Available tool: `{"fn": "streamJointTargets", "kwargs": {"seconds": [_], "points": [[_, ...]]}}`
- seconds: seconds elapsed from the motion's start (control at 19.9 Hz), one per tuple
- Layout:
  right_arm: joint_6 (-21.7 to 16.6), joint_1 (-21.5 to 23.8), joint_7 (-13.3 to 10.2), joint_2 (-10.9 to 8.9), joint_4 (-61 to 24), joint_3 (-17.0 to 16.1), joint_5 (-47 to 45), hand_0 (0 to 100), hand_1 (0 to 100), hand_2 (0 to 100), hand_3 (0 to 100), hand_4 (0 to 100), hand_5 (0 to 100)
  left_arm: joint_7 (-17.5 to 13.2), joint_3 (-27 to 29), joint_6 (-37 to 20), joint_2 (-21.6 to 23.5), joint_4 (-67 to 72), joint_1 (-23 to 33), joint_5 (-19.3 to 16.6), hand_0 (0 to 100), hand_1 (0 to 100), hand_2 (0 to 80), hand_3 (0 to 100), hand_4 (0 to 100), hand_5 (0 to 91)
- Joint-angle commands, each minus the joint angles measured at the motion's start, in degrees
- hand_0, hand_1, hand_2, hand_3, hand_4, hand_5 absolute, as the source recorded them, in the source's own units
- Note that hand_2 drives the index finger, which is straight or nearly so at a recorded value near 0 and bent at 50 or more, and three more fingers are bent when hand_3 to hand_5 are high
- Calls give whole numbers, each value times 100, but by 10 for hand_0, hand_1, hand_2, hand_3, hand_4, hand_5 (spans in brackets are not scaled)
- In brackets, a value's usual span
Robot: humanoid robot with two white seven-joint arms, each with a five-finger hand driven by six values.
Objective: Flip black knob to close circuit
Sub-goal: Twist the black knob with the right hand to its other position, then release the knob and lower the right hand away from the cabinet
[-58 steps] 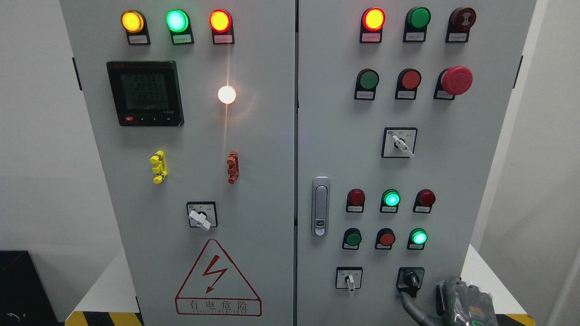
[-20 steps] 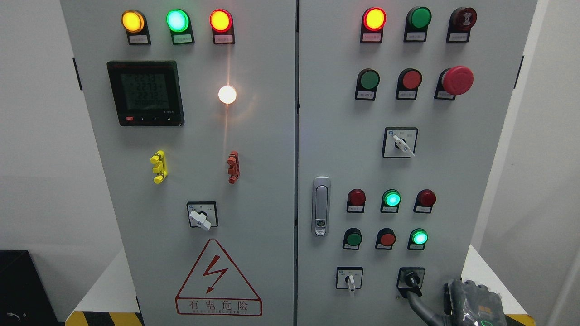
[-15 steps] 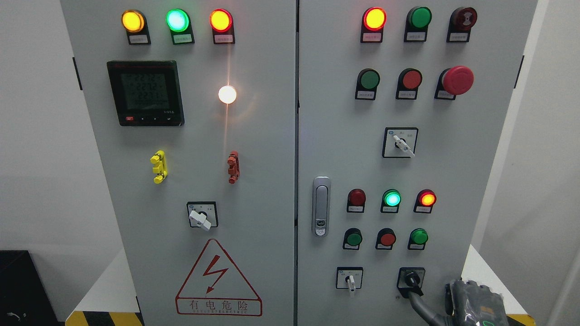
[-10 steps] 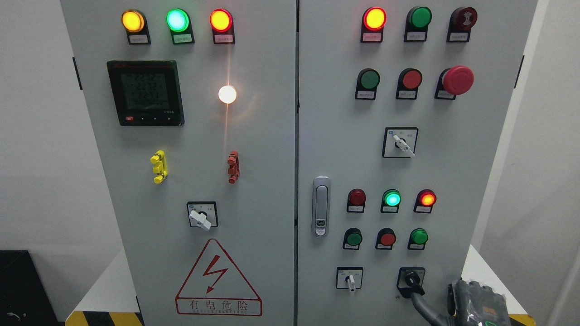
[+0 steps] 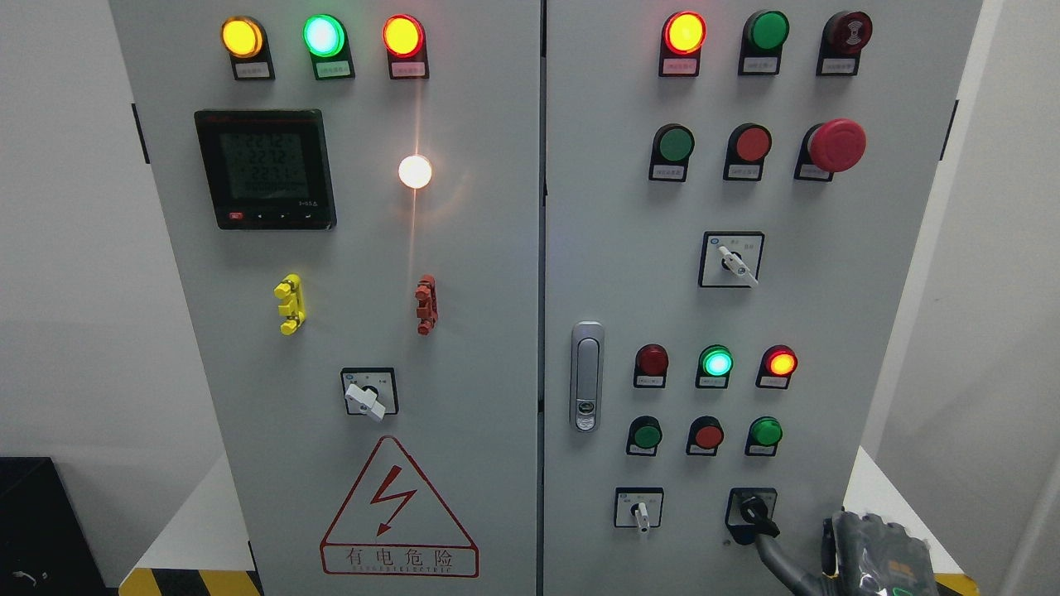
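The black knob sits in a black square plate at the lower right of the cabinet's right door. Its lever points down and to the right. My right hand comes in at the bottom right corner, partly cut off by the frame edge. One dark finger stretches up and left and touches the tip of the knob's lever; nothing is grasped. The red lamp above the knob is lit and the green lamp below it is dark. My left hand is out of view.
A white-lever selector sits left of the knob, another higher up. A silver door handle is at the door seam. A red mushroom stop button juts out at the upper right. The left door carries a meter and a warning triangle.
My right hand shifted right and its finger pushed the knob's lever from pointing down to down-right. The red lamp above it came on and the lower right green lamp went out.
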Motion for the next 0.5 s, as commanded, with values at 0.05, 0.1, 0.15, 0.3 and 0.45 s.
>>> {"fn": "streamJointTargets", "kwargs": {"seconds": [0.05,0.1,0.15,0.3,0.45], "points": [[-5,-22,-45,8,-52,-33,-69,0,16,910,1000,987,990,-3,-6,-4,1,-4,0,-1,120,556,0,0,0,0],[-5,-14,-45,17,-52,-33,-69,0,15,910,1000,987,990,-3,2,-4,1,-4,0,-1,120,556,0,0,0,0],[-5,-14,-45,17,-52,-33,-69,0,15,909,1000,986,990,-3,-6,-4,1,-4,0,-1,120,556,0,0,0,0],[-14,-14,-45,26,-61,-25,-69,0,15,909,1000,986,989,-3,2,-4,1,4,0,-1,120,556,0,0,0,0],[-22,-5,-45,26,-105,45,-69,0,15,909,1000,986,989,-3,2,-4,1,-4,0,-1,120,556,0,0,0,0]]}}
